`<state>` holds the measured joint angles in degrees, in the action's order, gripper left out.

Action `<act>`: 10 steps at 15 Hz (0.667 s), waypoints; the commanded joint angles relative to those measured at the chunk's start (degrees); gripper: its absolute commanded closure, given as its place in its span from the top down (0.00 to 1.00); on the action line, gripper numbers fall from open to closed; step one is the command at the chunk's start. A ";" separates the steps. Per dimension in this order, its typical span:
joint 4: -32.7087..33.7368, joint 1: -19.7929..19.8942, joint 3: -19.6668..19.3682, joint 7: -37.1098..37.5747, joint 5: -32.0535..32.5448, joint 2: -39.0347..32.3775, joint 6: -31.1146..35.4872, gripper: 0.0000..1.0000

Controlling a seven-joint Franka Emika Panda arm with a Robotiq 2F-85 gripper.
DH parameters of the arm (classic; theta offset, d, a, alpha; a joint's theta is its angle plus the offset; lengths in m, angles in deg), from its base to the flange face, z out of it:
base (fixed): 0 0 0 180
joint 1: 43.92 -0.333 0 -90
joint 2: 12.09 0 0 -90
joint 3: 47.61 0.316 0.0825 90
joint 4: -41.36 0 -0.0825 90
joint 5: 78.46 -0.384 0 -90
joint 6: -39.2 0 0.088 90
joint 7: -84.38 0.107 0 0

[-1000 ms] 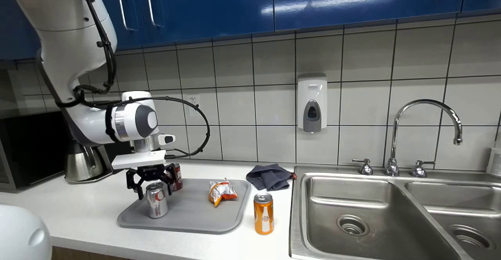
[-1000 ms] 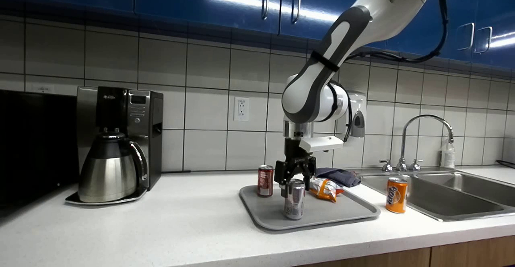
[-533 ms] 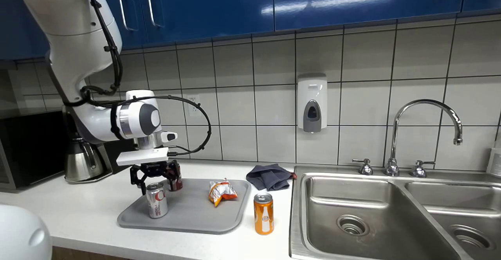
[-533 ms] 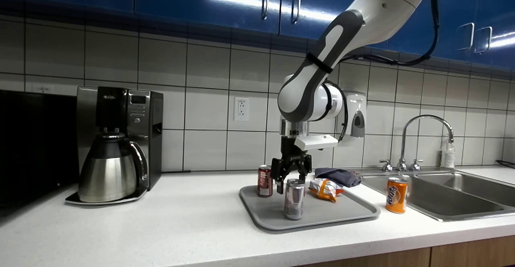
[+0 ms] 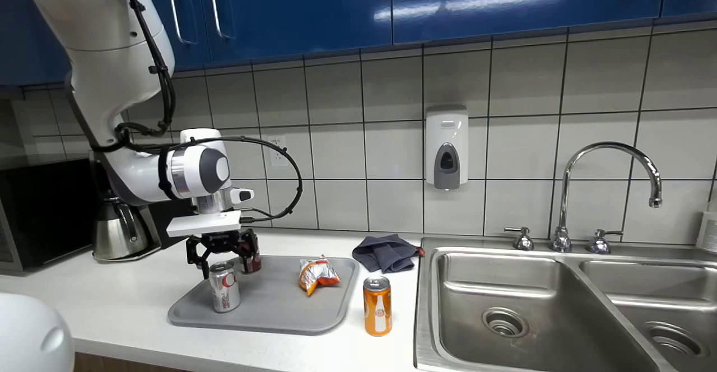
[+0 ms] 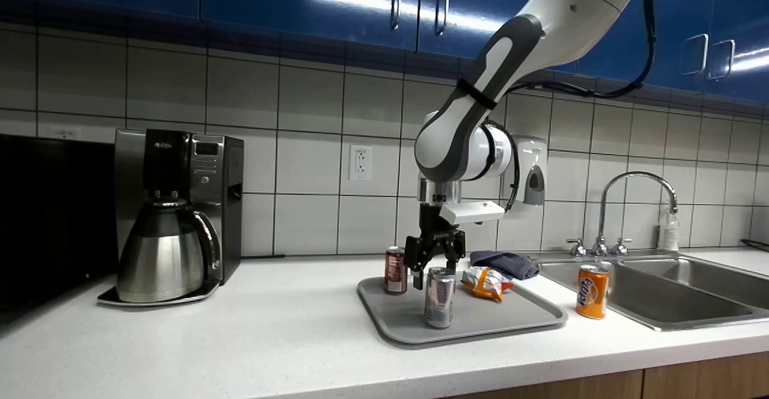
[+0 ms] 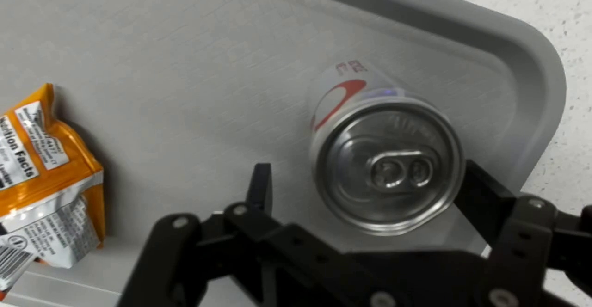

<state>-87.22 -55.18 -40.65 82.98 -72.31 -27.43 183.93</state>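
A silver can [image 5: 225,289] stands upright on a grey tray [image 5: 274,299], seemingly settled there, unheld by the gripper [image 7: 366,177] spread near its top, while an orange can [image 5: 377,307] stands off the tray, untouched.

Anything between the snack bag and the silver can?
Bare tray between snack bag and silver can in an exterior view; in the wrist view, one pincer finger juts over that stretch.

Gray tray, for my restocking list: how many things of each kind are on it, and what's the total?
Cans: 2 (silver can and red can)
Bags: 1 (orange-and-silver bag)
Total on the tray: 3
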 commanded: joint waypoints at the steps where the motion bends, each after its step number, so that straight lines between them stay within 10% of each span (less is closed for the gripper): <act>1: 0.06 0.44 0.43 0.11 0.17 0.00 -0.11 1.00; 10: -0.48 0.04 0.45 0.19 0.96 0.21 0.35 1.00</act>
<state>-87.30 -55.27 -40.56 82.96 -72.30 -27.58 184.06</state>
